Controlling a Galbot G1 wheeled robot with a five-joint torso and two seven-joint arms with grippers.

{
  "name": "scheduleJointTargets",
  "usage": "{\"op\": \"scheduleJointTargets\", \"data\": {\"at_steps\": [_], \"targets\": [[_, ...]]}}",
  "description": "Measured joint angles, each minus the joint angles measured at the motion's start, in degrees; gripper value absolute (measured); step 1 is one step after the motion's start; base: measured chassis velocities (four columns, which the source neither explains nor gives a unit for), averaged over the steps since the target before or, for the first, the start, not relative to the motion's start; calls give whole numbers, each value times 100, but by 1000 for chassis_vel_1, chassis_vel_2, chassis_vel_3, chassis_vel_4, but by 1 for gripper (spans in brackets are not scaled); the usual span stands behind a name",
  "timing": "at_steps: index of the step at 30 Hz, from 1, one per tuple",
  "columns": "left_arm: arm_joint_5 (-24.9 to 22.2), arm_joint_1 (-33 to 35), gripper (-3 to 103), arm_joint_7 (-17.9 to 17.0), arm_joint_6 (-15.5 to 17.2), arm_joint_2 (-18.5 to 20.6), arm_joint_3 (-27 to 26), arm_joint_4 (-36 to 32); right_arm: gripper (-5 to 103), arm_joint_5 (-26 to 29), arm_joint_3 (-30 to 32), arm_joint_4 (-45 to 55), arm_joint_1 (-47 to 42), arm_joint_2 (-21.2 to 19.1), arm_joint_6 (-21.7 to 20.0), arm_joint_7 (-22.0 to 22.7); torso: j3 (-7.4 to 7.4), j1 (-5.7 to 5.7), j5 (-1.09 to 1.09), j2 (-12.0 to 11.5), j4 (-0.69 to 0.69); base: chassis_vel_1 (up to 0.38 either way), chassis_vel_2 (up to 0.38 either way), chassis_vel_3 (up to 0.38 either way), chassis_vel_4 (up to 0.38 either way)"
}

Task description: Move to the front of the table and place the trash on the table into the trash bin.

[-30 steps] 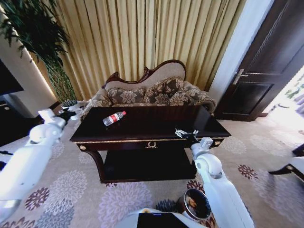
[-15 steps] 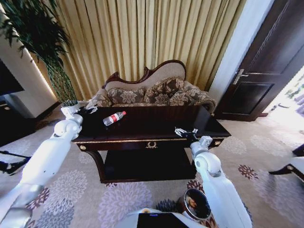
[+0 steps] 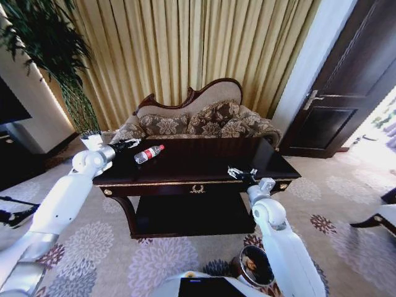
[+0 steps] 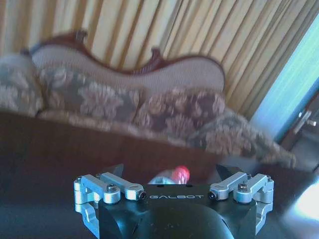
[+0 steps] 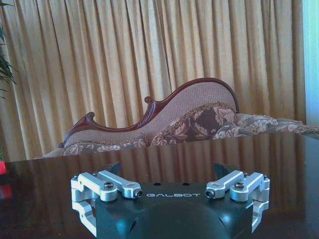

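The dark glossy table point(image 3: 185, 182) stands straight ahead. On its left rear part lies the trash in view, a clear plastic bottle with a red label point(image 3: 148, 153). My left gripper point(image 3: 128, 145) hovers open just to the left of the bottle. In the left wrist view the bottle's red cap point(image 4: 180, 174) shows between the spread fingers of the left gripper point(image 4: 169, 172). My right gripper point(image 3: 242, 174) is open over the table's front right edge, and the right wrist view shows the right gripper point(image 5: 167, 167) holding nothing. The trash bin point(image 3: 257, 265) sits on the carpet by my right arm.
A carved-back patterned sofa point(image 3: 198, 120) stands close behind the table before gold curtains. A tall plant in a white pot point(image 3: 91, 138) is at the left. A dark door point(image 3: 346, 93) and a chair's edge point(image 3: 377, 219) are at the right. Open carpet surrounds the table.
My left arm has swung in from the left, bringing its gripper over the table's left rear corner next to the bottle. The right arm has hardly moved.
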Motion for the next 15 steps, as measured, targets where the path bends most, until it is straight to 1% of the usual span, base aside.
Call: {"op": "scheduleJointTargets", "data": {"at_steps": [1,2,6,7,8,10,12,13,15], "targets": [[-13,-25,100,-68,140,14,2,29,100,-12,-2,-9,-5,8,6,-1,0,0,-1,0,0,0,0,0,0],[-14,-43,100,-144,183,21,9,44,100,-17,-4,-17,-5,11,8,-1,0,0,-1,0,0,0,0,0,0],[32,-66,100,-210,199,57,32,49,100,-23,-14,-39,2,17,12,-1,0,0,-1,0,-1,0,0,0,0],[103,-76,100,-211,200,68,52,58,100,-24,-17,-44,5,19,12,-1,0,0,0,0,0,0,0,0,0],[343,-139,100,-218,200,84,124,143,100,-29,-24,-55,6,24,15,-1,0,0,-1,0,0,0,0,0,0],[425,-208,100,-216,200,82,175,246,100,-32,-26,-59,6,26,17,-2,0,0,-1,0,1,0,0,0,0],[619,-460,100,-166,193,76,405,676,100,-40,-29,-59,-15,24,27,-2,0,0,0,0,-1,0,0,0,0],[726,-609,100,-75,189,81,566,932,100,-45,-29,-59,-23,22,30,-2,0,0,-1,0,-1,0,0,0,0],[770,-685,100,-30,188,83,650,1049,100,-48,-29,-59,-26,20,32,-3,0,0,-2,0,-1,0,0,0,0]]}}
